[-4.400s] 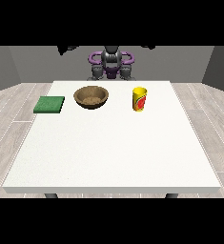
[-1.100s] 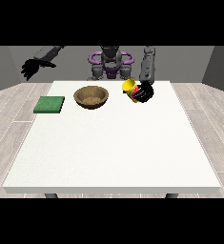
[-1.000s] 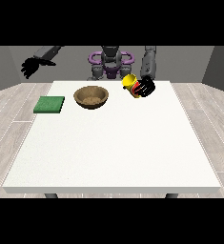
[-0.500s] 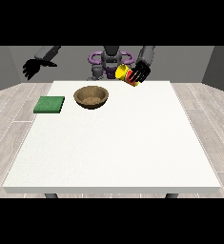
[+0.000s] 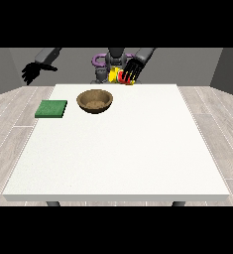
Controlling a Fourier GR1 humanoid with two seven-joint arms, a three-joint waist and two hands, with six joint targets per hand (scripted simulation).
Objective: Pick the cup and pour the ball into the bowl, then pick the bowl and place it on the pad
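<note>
A yellow cup with a red mark (image 5: 119,77) is held in the air, tipped on its side, above the table's far edge. The hand at the view's right (image 5: 133,72) has its fingers curled round the cup. The cup hangs up and to the right of the brown bowl (image 5: 94,100), which stands on the white table (image 5: 118,149). I see no ball. A green pad (image 5: 51,108) lies flat to the left of the bowl. The hand at the view's left (image 5: 30,72) hangs raised off the table's far left corner, fingers relaxed, holding nothing.
The robot's grey and purple body (image 5: 108,62) stands behind the table's far edge. Grey plank floor surrounds the table on both sides.
The cup has been lifted off the table, carried left towards the bowl and tipped over in the hand at the view's right. The other hand rose at the left.
</note>
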